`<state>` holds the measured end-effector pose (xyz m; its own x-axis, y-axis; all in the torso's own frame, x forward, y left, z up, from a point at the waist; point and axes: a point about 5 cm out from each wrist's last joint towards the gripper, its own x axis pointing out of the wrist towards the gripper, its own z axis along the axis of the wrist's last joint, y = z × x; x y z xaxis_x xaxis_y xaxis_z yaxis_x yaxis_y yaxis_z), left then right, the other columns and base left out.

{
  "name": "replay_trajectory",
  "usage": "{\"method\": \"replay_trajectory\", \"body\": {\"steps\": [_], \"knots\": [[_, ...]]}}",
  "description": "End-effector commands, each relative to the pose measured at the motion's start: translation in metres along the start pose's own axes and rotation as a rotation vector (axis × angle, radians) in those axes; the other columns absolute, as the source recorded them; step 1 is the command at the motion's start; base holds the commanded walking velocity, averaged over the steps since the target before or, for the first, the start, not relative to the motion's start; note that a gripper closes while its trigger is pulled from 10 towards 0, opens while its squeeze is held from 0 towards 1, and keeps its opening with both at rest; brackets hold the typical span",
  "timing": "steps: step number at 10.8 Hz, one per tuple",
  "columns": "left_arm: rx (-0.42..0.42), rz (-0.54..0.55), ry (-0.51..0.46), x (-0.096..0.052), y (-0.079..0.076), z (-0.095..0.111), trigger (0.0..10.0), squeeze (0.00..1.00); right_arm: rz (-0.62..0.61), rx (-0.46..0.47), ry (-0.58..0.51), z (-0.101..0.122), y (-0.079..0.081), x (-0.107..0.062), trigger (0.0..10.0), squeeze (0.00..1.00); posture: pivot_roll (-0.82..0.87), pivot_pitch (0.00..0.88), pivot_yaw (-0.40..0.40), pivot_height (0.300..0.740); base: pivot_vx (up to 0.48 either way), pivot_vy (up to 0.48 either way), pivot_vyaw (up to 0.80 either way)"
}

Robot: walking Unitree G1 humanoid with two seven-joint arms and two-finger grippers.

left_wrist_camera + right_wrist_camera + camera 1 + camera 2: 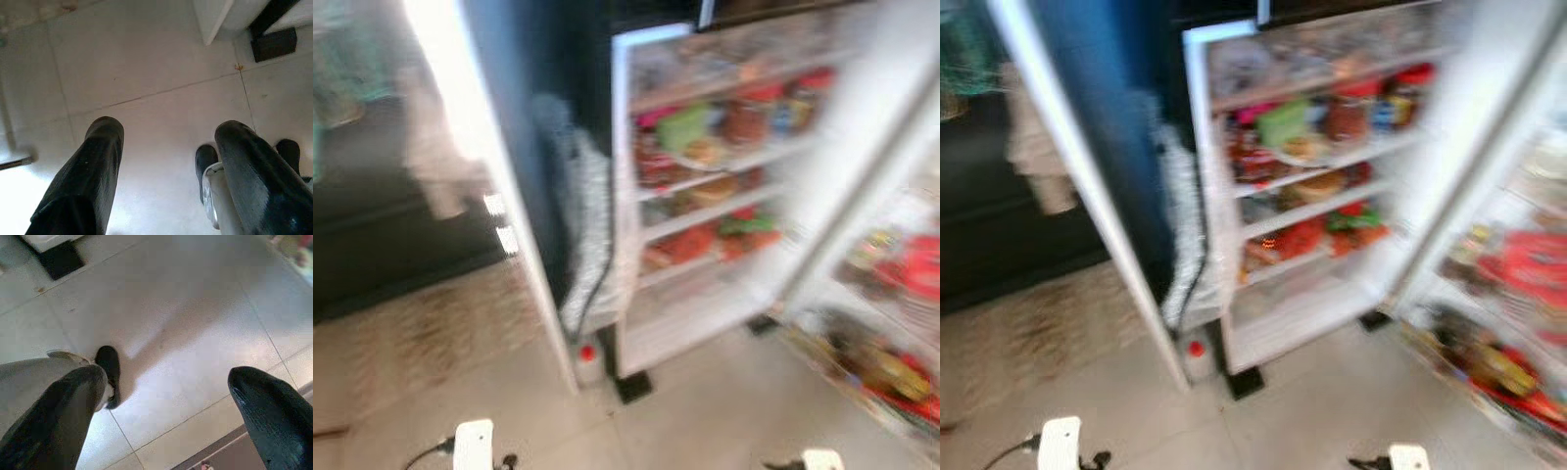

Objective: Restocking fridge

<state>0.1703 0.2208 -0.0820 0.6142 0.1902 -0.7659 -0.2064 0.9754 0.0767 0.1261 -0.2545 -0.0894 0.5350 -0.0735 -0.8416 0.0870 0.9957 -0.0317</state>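
Pale floor tiles (724, 411) spread before the open fridge (724, 186), and the whole scene is blurred. Left of the fridge a dark blue panel (524, 117) stands, with a cable (592, 284) hanging beside it and a small bottle with a red cap (588, 360) on the floor near the fridge's corner. The fridge shelves (1312, 211) carry red, green and orange packages that I cannot name. Right of the fridge, its door racks (886, 323) hold more red and yellow things. My left gripper (168, 147) and my right gripper (166, 396) both hang low over the tiles, well apart from the fridge, fingers spread wide and holding nothing.
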Motion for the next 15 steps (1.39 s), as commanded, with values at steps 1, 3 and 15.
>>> {"method": "replay_trajectory", "body": {"steps": [1, 3, 15], "knots": [[0.002, -0.004, 0.02, -0.001, -0.001, -0.004, 10.0, 0.0, 0.008, 0.011, 0.003, -0.001, 0.008, 0.001, 10.0, 0.0, -0.08, 0.093, 0.028, 0.74, 0.0, 0.0, -0.71], [0.002, -0.008, 0.011, 0.0, -0.004, -0.002, 10.0, 0.0, 0.018, 0.01, -0.002, 0.002, 0.018, 0.005, 10.0, 0.0, -0.09, 0.092, 0.029, 0.74, 0.0, 0.0, -0.71], [-0.002, -0.023, -0.018, 0.001, -0.013, 0.003, 10.0, 0.0, -0.061, 0.048, -0.048, 0.014, 0.005, 0.005, 10.0, 0.0, -0.09, 0.069, 0.025, 0.74, 0.0, 0.0, -0.36]]}}
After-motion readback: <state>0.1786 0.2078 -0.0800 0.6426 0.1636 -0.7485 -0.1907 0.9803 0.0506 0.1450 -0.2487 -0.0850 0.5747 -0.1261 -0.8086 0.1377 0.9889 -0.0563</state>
